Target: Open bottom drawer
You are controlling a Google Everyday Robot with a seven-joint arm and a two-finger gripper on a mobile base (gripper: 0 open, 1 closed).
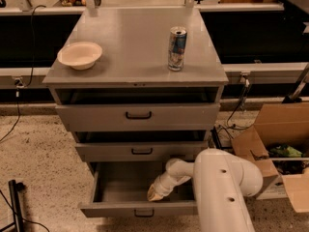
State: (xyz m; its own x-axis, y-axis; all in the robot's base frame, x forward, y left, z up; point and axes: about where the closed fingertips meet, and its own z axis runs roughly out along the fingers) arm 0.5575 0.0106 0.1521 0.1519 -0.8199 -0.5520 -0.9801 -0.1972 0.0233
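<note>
Camera view: we see a grey cabinet (212, 111) with three drawers. The bottom drawer (116, 190) stands well open at the foot of the cabinet, its plain grey interior exposed and its flat front, with a small black bar handle (144, 212), nearest the camera. The white arm (224, 185) enters from the lower right and reaches over the drawer's right side. The tool (156, 192) sits inside the drawer, near the middle of its floor and close behind the front wall; we cannot tell whether it is apart or together. The middle drawer (111, 152) and the top drawer (96, 117) lie above. On the surface (130, 37), a cream bowl (79, 55) rests near the left edge and a drink can (177, 48) stands upright toward the right edge. An open cardboard box (280, 127) sits on the speckled floor (43, 173) to the cabinet's right.
</note>
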